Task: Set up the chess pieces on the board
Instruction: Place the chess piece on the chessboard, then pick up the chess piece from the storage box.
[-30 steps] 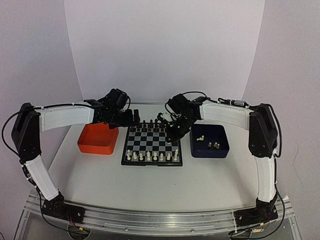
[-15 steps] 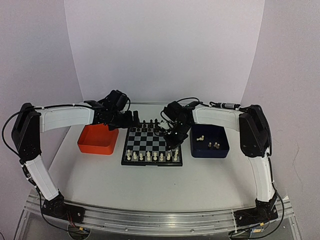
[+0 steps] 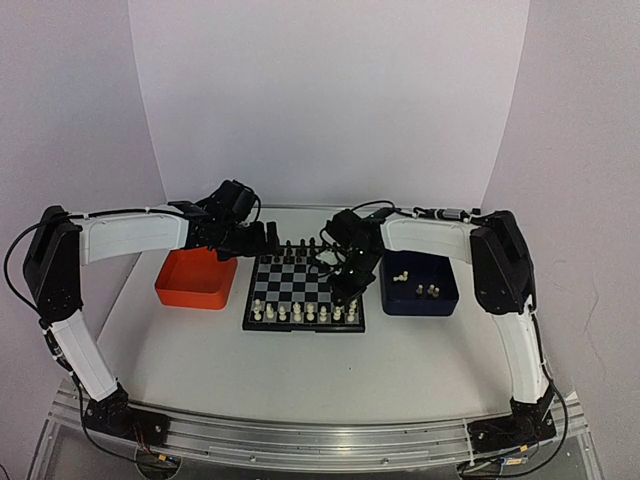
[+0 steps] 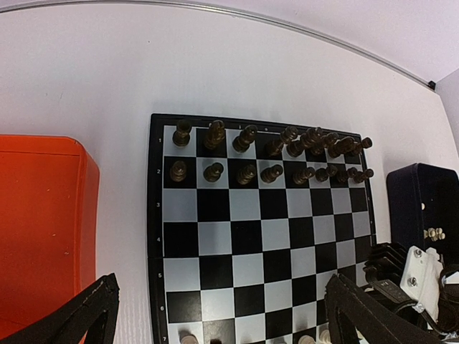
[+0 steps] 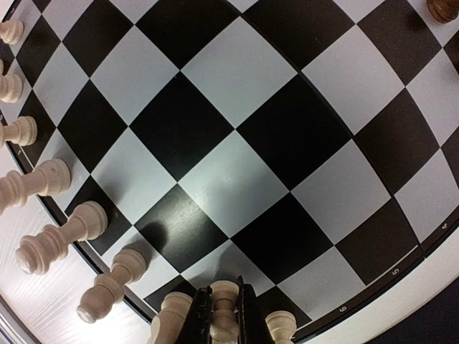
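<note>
The board (image 3: 300, 285) lies mid-table (image 3: 300, 375), between two trays. The left tray (image 3: 185, 292) is just beside its left edge, and the right tray (image 3: 446, 298) is just beside its right edge. The far pieces (image 3: 300, 247) fill the board's two back rows. The near pieces (image 3: 297, 314) stand along its front edge, in one row or perhaps two; the top view is too coarse to say. Loose pieces (image 3: 428, 291) lie in the right tray. The left gripper (image 3: 268, 237) hangs over the board's far left corner. The right gripper (image 5: 224, 301) is over the board's near right part, with the held piece (image 5: 224, 290) between its fingers, among the near pieces.
</note>
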You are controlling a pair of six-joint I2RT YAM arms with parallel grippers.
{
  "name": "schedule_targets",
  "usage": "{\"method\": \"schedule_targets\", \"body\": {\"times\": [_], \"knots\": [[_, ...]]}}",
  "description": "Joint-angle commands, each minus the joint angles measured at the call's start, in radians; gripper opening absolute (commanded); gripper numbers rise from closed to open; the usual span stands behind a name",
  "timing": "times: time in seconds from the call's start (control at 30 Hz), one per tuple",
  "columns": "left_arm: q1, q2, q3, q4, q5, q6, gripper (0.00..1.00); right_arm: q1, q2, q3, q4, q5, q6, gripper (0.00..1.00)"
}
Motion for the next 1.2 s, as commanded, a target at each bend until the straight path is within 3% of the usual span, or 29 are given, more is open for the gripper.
{"method": "schedule_targets", "body": {"times": [0.0,0.17,0.3,0.47,0.67,0.9,1.0,1.17], "knots": [[0.007,-0.027,0.015,-0.023,0.004,-0.008,1.00,0.007,0.033,0.053,-0.011,-0.021,0.026,0.07],[0.007,-0.034,0.006,-0.024,0.002,-0.015,1.00,0.007,0.032,0.053,-0.011,-0.042,0.036,0.13],[0.007,-0.039,-0.001,-0.021,0.001,-0.018,1.00,0.007,0.017,0.045,-0.011,-0.029,0.037,0.27],[0.007,-0.039,0.007,-0.021,0.004,-0.014,1.00,0.007,-0.014,0.065,-0.011,-0.004,0.044,0.37],[0.007,-0.042,0.015,-0.016,0.006,-0.004,1.00,0.007,-0.066,0.107,-0.010,0.042,0.062,0.42],[0.007,-0.056,0.007,-0.008,0.002,-0.001,1.00,0.002,-0.139,0.124,-0.008,0.243,0.067,0.57],[0.007,-0.061,0.001,-0.006,0.001,-0.003,1.00,-0.026,-0.184,0.095,-0.005,0.301,0.086,0.66],[0.006,-0.063,-0.002,-0.002,0.002,0.000,1.00,-0.149,-0.274,-0.019,0.012,0.244,0.182,0.72]]}}
